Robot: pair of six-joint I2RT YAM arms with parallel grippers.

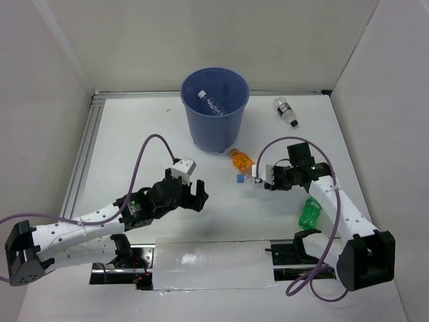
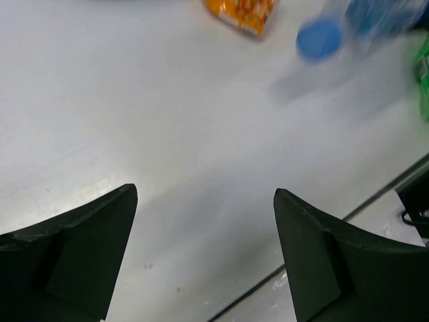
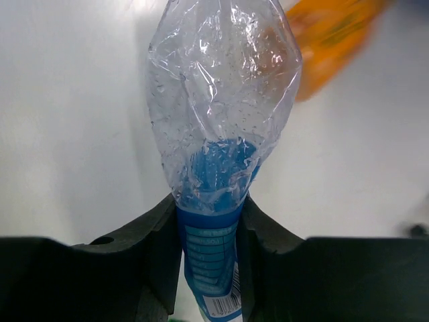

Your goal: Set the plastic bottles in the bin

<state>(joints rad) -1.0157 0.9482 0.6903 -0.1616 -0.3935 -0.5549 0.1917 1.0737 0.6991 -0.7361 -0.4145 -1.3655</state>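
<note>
Right hand (image 3: 208,216) pinches blue-labelled bottle (image 3: 221,100); orange bottle (image 3: 332,40) just beyond.

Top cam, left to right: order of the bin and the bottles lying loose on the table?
bin → orange bottle → clear bottle with dark cap → green bottle. Skipped: blue-labelled bottle in the right gripper, overlaps the orange one.

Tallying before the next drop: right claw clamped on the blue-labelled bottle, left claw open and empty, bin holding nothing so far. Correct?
Not quite: the bin already holds one clear bottle, as the top external view shows. The rest stands: right claw clamped on the blue-labelled bottle, left claw open and empty.
</note>
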